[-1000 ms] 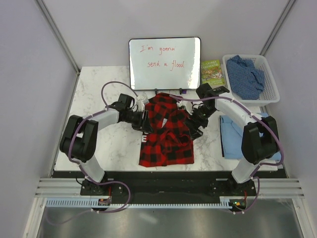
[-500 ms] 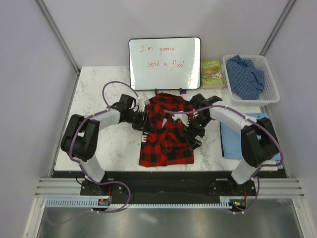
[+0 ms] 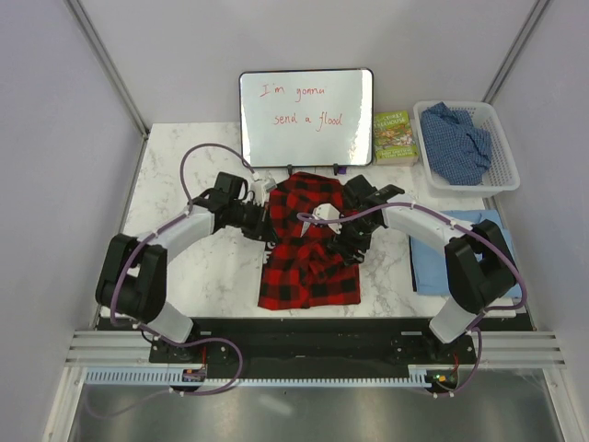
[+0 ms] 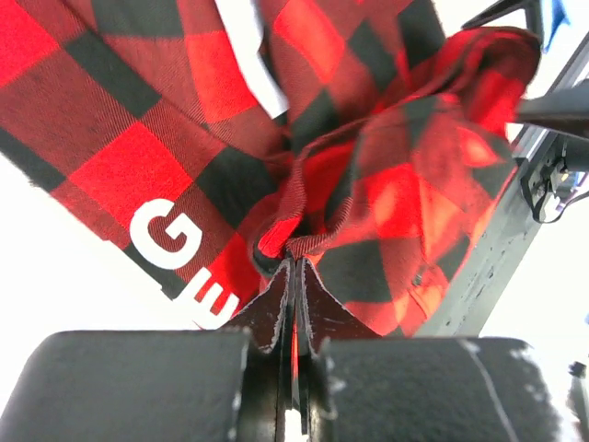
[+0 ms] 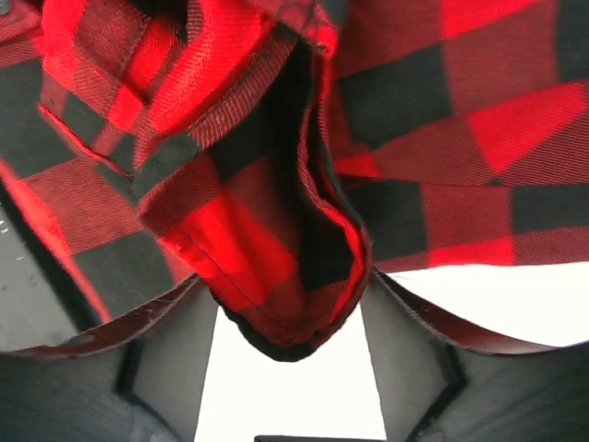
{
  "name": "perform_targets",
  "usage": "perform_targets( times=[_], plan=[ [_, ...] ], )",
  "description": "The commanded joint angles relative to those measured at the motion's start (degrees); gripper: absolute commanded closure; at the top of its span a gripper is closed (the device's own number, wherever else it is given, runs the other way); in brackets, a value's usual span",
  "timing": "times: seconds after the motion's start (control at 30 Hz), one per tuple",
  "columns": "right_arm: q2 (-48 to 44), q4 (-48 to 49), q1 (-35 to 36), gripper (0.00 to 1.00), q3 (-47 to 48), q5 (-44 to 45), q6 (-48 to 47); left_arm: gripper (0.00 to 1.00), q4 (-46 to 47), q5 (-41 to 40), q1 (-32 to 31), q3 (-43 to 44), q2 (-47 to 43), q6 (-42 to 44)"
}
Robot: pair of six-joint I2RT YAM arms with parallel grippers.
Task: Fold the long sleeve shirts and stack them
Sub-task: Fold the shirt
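Observation:
The red-and-black checked flannel shirt (image 3: pixel 308 267) lies bunched in the middle of the table, between both arms. My left gripper (image 3: pixel 270 224) sits at its left edge, and the left wrist view shows this gripper (image 4: pixel 294 262) shut on a pinch of flannel (image 4: pixel 386 184) beside the white lettering (image 4: pixel 170 241). My right gripper (image 3: pixel 342 241) is at the shirt's right side. In its wrist view the right gripper (image 5: pixel 285 304) has its jaws apart around a loose fold of flannel (image 5: pixel 276 267) that touches both fingers. A light blue shirt (image 3: pixel 437 253) lies flat at the right. A darker blue speckled shirt (image 3: pixel 457 140) fills the basket.
A white mesh basket (image 3: pixel 504 180) stands at the back right corner. A whiteboard (image 3: pixel 306 118) with red writing is propped at the back centre, and a green book (image 3: pixel 395 134) lies beside it. Bare marble shows to the left of the flannel.
The left gripper has shut on the flannel's left edge. The right gripper has moved left onto the shirt and its jaws have narrowed round a fold. The shirt's top has bunched inward.

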Motion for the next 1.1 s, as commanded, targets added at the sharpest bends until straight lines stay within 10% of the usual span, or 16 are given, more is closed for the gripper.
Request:
perform_targets(
  times=[0.0,0.47,0.53,0.77,1.07],
  plan=[
    [-1.7,3.0,0.1,0.38,0.5,2.5,2.6,0.98,-3.7,-3.4,0.0,0.3,-4.7,5.4],
    [5.5,2.4,-3.1,0.61,7.8,1.1,16.9,0.98,-6.4,-10.1,1.5,1.3,-2.4,8.6],
    [7.4,1.9,-3.2,0.49,8.9,1.9,19.3,0.98,-6.0,-10.9,1.5,0.8,-2.3,9.3],
    [6.2,-0.2,-7.9,0.25,10.1,-6.7,22.7,0.55,0.6,-1.9,3.5,-1.8,-7.2,12.6],
    [0.2,0.3,-11.3,0.34,6.5,-14.2,24.7,0.45,13.1,-7.4,-6.2,-3.5,-11.3,9.4]
  ],
)
